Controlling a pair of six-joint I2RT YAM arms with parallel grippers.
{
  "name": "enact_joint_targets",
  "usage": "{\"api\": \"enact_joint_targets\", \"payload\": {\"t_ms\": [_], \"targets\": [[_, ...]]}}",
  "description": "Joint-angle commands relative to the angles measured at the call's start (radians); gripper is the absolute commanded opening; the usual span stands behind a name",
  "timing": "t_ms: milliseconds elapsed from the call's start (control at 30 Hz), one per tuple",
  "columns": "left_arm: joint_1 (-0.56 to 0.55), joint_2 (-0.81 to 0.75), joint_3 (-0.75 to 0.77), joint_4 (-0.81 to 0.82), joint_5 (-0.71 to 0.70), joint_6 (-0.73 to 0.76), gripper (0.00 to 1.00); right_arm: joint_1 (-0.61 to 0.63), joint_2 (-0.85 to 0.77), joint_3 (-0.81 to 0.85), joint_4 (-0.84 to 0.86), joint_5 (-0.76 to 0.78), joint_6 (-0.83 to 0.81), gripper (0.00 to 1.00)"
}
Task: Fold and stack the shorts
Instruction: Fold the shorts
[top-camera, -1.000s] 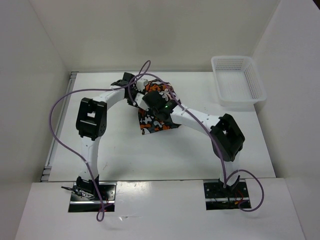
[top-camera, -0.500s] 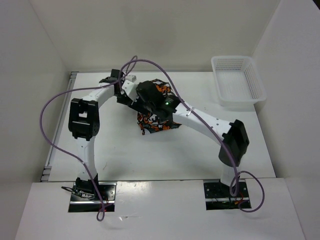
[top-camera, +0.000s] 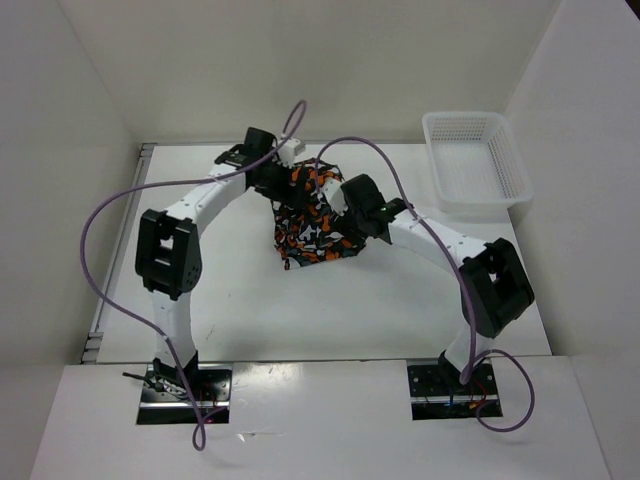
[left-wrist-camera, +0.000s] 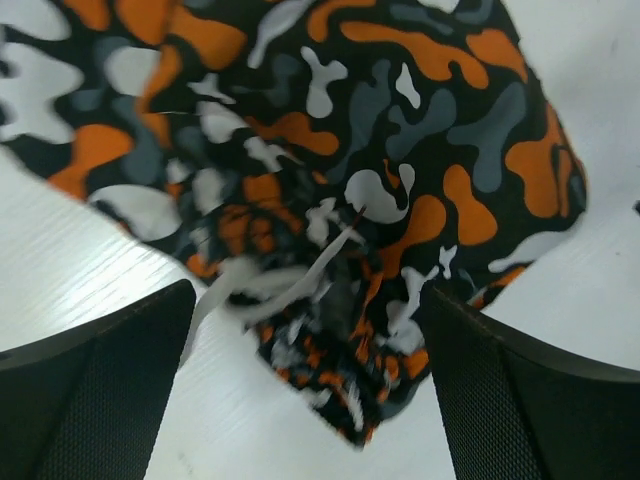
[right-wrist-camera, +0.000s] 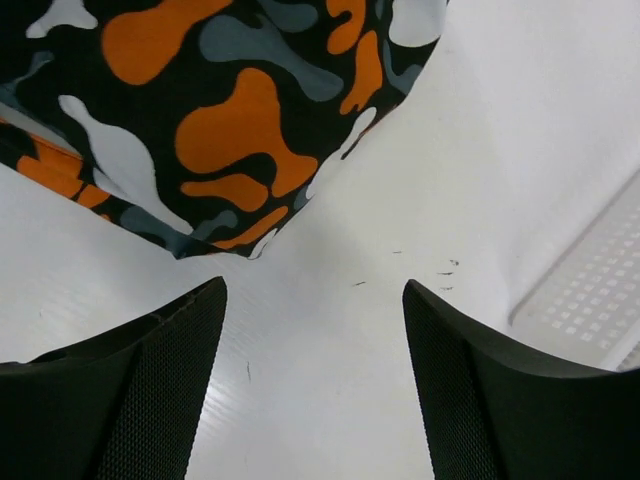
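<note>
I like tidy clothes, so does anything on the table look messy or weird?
Yes. The camouflage shorts lie on the table in a lopsided, rumpled heap, not a flat fold. A white drawstring straggles loose from the bunched cloth onto the tabletop. Nothing looks torn or spilled.

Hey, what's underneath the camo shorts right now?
The shorts lie bunched on the white table, which shows all around them. Anything beneath the cloth is covered, so I cannot tell.
</note>
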Motion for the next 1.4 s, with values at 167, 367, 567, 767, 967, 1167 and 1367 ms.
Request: {"api": "enact_joint_targets", "payload": {"t_ms": [167,367,567,767,967,1167,1367], "targets": [[-0.055,0.161,0.010,0.048,-0.067,0.004,0.98,-0.028,-0.060,-0.107,0.120,-0.150,0.039,0.79],[-0.055,0.201,0.018,0.016,-0.124,0.004,0.53,-0.028,-0.014,-0.179,0.219,-0.125,0.090,0.79],[-0.055,0.143,0.052,0.003,-0.109,0.004,0.42,-0.039,0.072,-0.159,0.315,-0.104,0.121,0.76],[-0.055,0.081,0.087,-0.006,-0.020,0.004,0.25,-0.070,0.165,-0.149,0.364,-0.086,0.130,0.65],[-0.003,0.083,0.122,0.037,-0.102,0.004,0.25,-0.090,0.185,-0.149,0.362,-0.066,0.107,0.28],[0.053,0.204,0.104,0.060,-0.196,0.004,0.32,-0.090,0.164,-0.169,0.321,-0.101,0.116,0.12],[0.053,0.279,0.084,0.078,-0.173,0.004,0.49,-0.081,0.101,-0.169,0.295,-0.111,0.105,0.17]]}}
